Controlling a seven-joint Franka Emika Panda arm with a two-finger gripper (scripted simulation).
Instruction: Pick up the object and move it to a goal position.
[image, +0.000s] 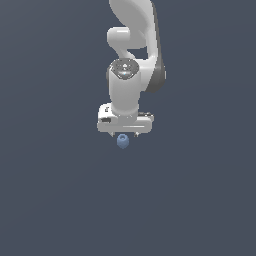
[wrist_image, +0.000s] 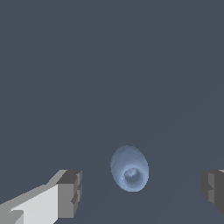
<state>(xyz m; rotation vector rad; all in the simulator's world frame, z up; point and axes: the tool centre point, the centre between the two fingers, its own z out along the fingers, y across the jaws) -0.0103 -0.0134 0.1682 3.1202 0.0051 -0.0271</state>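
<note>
Right then the open gripper (wrist_image: 141, 192) hovered short of the ball (wrist_image: 129, 169) at mid-frame, untouched, and a crooked squeeze might roll it away.

one object (image: 122, 141), one gripper (image: 123, 134)

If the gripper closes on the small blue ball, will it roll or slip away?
The blue ball looks rounded, so it probably rolls if pushed off-centre. Its surface seems smooth, so it may slip between flat fingers. It lies beyond the open fingertips, much narrower than the gap, so a centred squeeze likely holds it.
</note>
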